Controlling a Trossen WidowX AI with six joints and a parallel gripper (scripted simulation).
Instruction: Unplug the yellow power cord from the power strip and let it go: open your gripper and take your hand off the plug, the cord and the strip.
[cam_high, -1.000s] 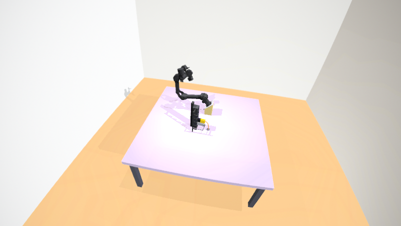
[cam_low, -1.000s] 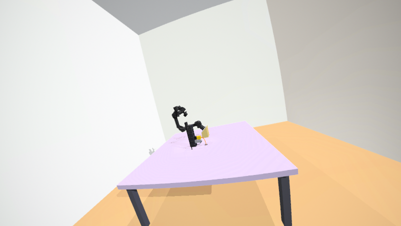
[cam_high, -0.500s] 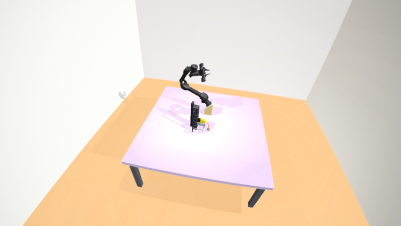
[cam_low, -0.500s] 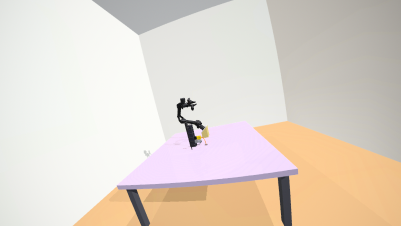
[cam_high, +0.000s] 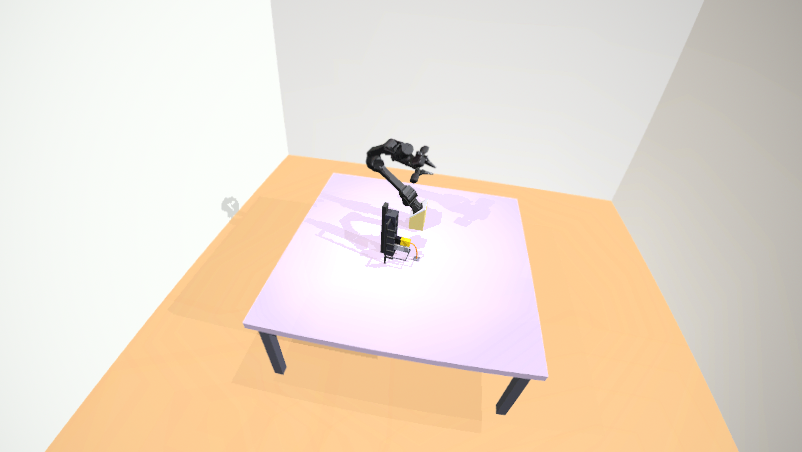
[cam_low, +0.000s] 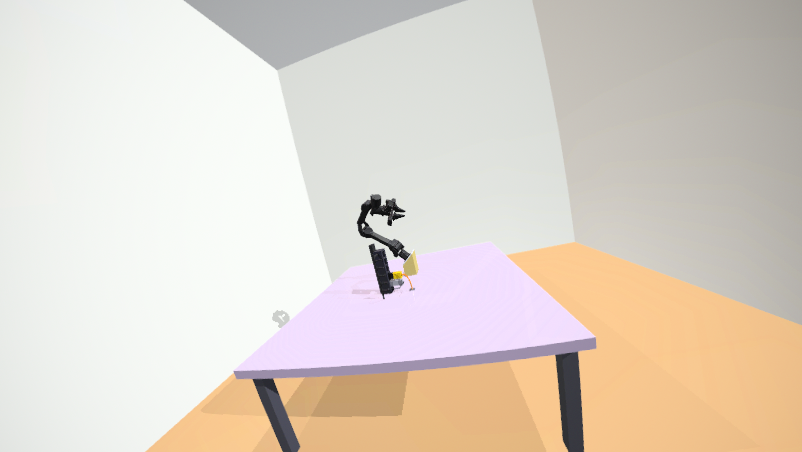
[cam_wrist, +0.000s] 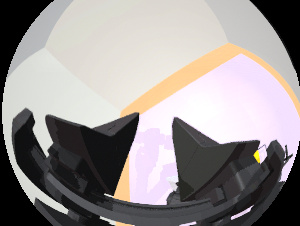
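A black power strip (cam_high: 389, 231) (cam_low: 380, 270) stands upright on the table. The yellow plug (cam_high: 404, 242) (cam_low: 397, 275) is at the strip's lower right side, and an orange-yellow cord (cam_high: 416, 250) (cam_low: 409, 281) curves down from it to the table. A bit of yellow (cam_wrist: 257, 156) shows at the right edge of the wrist view, partly behind a finger. My gripper (cam_high: 433, 170) (cam_low: 403, 212) (cam_wrist: 156, 116) is open and empty, high above the table, well above the strip and the plug and touching neither. The plug's contact with the socket is too small to make out.
The arm's base is at a pale yellow block (cam_high: 417, 220) (cam_low: 411, 264) behind and right of the strip. A grey piece (cam_high: 400, 248) (cam_low: 397, 283) sits just under the plug. The lilac table (cam_high: 393, 314) (cam_low: 426, 336) has its far edge beyond the arm.
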